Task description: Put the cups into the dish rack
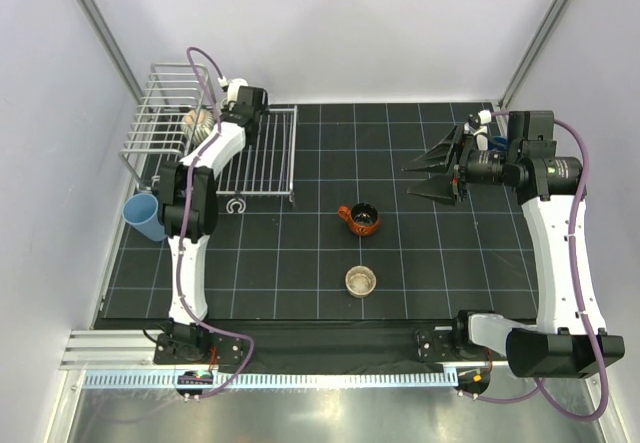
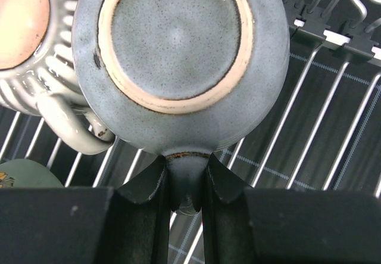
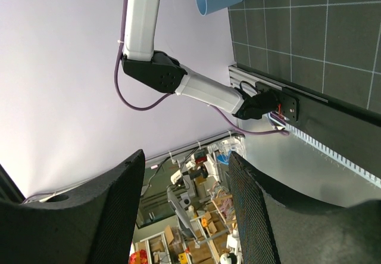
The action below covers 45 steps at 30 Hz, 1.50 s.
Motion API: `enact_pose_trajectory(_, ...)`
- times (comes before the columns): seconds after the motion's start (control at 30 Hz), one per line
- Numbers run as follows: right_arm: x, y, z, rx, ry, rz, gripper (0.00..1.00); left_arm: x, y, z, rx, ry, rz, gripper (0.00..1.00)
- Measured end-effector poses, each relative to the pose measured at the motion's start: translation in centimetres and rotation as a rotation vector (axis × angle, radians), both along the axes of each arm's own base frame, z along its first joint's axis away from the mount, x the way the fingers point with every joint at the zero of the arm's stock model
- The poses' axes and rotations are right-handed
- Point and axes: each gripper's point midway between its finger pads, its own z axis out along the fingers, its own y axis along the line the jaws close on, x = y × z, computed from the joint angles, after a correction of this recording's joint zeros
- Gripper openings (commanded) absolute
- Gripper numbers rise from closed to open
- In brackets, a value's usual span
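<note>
Nearest the left wrist camera, the left gripper is pinching the handle of the grey mug. This mug is held bottom-up over the wires of the dish rack. You cannot tell from these views whether the mug already rests on the wires.

1. Dish rack: it sits at the far left of the mat. Two cups lie in it, both left of the grey mug: the ribbed cream mug, touching it, and the pale green cup, only partly in view.
2. Right gripper: it hovers at the far right, well apart from every cup, with its fingers spread and nothing between them.
3. Light blue tumbler: it stands outside the rack, just beside the rack's near-left corner.
4. Orange-brown glazed cup: it stands mid-mat, not yet loaded.
5. Small tan cup: it stands nearer than the orange-brown cup, not yet loaded.

Judge the task roughly half done: two cups racked, one in hand, four to fetch, counting the blue cup mostly hidden behind the right gripper.
</note>
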Motion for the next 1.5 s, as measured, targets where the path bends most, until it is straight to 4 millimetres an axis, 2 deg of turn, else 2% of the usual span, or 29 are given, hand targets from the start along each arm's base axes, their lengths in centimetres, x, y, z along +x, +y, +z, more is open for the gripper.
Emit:
enact_pose_trajectory(0.63,0.1,-0.2,0.0,0.000,0.000,-0.008,0.60,-0.2,0.0,-1.5,-0.060,0.036,0.018,0.01)
enact_pose_trajectory(0.67,0.1,-0.2,0.0,0.000,0.000,-0.008,0.60,-0.2,0.0,-1.6,-0.065,0.039,0.020,0.06)
enact_pose_trajectory(0.83,0.1,-0.2,0.0,0.000,0.000,-0.008,0.60,-0.3,-0.1,-1.7,-0.078,0.044,0.020,0.16)
enact_pose_trajectory(0.9,0.1,-0.2,0.0,0.000,-0.001,-0.009,0.60,-0.3,-0.1,-1.8,-0.082,0.046,0.020,0.26)
enact_pose_trajectory(0.93,0.1,-0.2,0.0,0.000,-0.001,-0.008,0.60,-0.3,-0.1,-1.8,-0.083,0.047,0.020,0.35)
enact_pose_trajectory(1.03,0.1,-0.2,0.0,0.000,-0.001,-0.008,0.60,-0.1,0.2,-1.3,-0.089,0.036,0.033,0.49)
enact_pose_trajectory(1.13,0.1,-0.2,0.0,0.000,-0.002,-0.009,0.60,0.2,0.5,-0.5,-0.095,0.021,0.046,0.57)
enact_pose_trajectory(1.33,0.2,-0.2,0.0,-0.001,-0.001,-0.010,0.60,0.5,0.6,0.4,-0.105,0.010,0.046,0.59)
enact_pose_trajectory(1.5,0.2,-0.2,0.5,-0.003,-0.020,-0.011,0.60,-0.6,-0.5,1.6,-0.140,0.012,0.033,0.59)
